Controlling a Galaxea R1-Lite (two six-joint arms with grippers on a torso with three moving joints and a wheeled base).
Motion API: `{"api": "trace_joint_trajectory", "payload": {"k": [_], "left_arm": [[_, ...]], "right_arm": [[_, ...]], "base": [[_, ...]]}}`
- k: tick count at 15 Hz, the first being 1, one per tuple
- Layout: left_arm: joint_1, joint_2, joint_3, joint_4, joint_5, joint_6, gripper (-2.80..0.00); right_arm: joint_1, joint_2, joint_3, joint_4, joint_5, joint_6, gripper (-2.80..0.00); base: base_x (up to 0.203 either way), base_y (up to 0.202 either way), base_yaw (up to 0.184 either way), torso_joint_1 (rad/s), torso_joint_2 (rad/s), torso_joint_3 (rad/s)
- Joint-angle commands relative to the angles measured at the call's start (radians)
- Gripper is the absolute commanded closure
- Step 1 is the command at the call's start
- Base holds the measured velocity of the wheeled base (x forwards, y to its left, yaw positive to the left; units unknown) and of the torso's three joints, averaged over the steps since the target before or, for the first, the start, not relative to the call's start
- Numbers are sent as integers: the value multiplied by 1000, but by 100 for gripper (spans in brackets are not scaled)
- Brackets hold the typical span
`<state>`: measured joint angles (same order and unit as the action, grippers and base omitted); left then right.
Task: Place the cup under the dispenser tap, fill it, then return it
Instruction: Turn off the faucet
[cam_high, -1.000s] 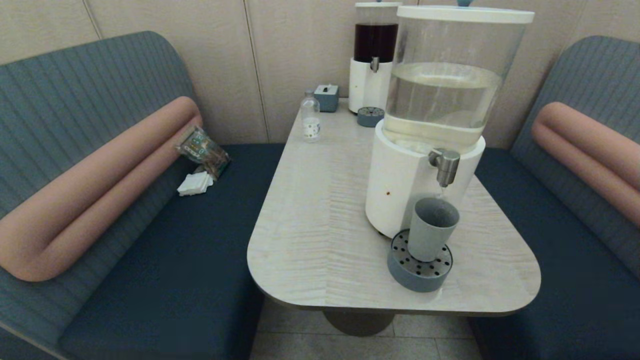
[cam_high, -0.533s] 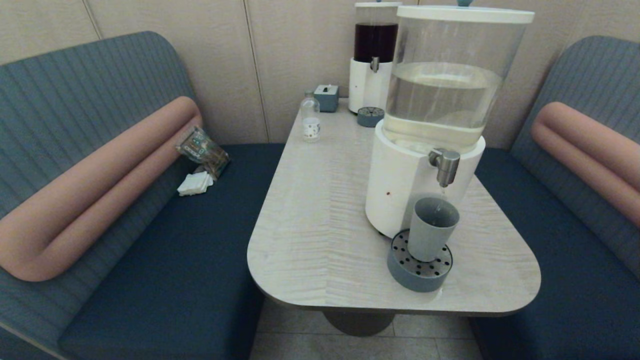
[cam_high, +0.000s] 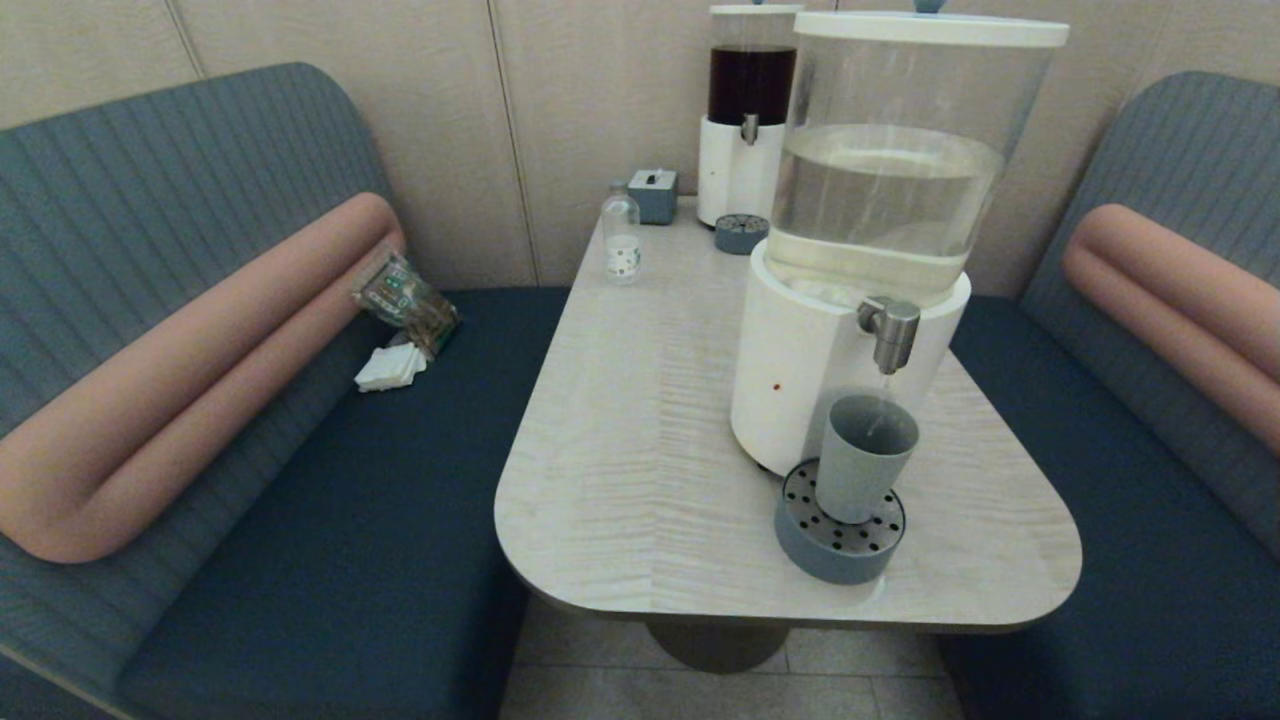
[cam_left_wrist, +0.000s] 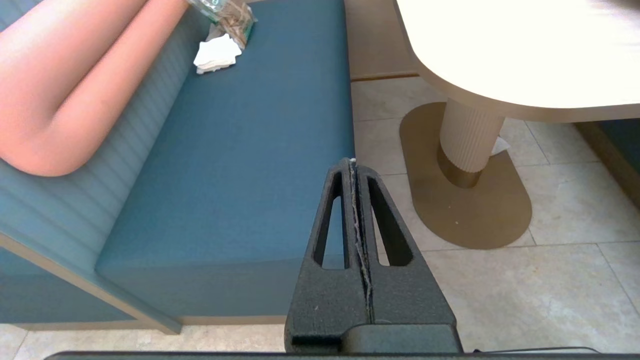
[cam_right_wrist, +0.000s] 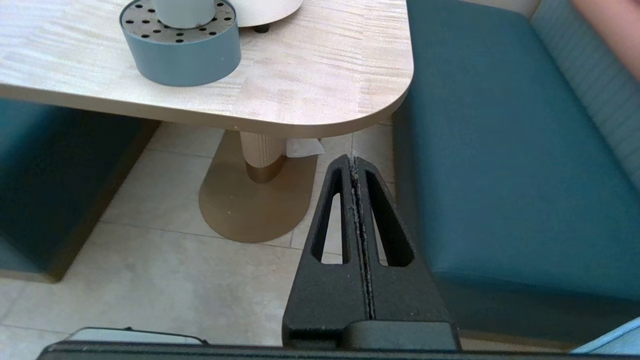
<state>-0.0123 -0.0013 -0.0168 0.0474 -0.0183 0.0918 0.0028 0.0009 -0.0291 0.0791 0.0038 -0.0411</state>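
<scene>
Your left end effector (cam_left_wrist: 352, 165) and right end effector (cam_right_wrist: 352, 160) hang pressed together, empty, below the counter (cam_high: 640, 440). The cup (cam_high: 862, 455) stands lower right on the drip tray (cam_high: 835, 550), under the dispenser tap (cam_high: 888, 332).

Matte cup (cam_high: 864, 456), brushed-steel dispenser tap (cam_high: 889, 331)

The big dispenser (cam_high: 850, 300) stands on the table (cam_high: 640, 420), near its right edge. Its tap (cam_high: 888, 332) is directly above the cup (cam_high: 862, 456), which stands on the drip tray (cam_high: 838, 535) just in front of the dispenser. Behind the dispenser stands a smaller dispenser (cam_high: 745, 115), and left of that one a bottle (cam_high: 621, 234).
</scene>
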Motion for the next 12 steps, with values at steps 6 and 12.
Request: {"api": "trace_joint_trajectory", "payload": {"k": [6, 12], "left_arm": [[0, 0, 0, 0, 0, 2, 0], [0, 0, 0, 0, 0, 2, 0]], "right_arm": [[0, -1, 21, -70, -1, -42, 0], [0, 0, -77, -54, -1, -35, 0]], "base": [[0, 0, 0, 0, 0, 0], [0, 0, 0, 0, 0, 0]]}}
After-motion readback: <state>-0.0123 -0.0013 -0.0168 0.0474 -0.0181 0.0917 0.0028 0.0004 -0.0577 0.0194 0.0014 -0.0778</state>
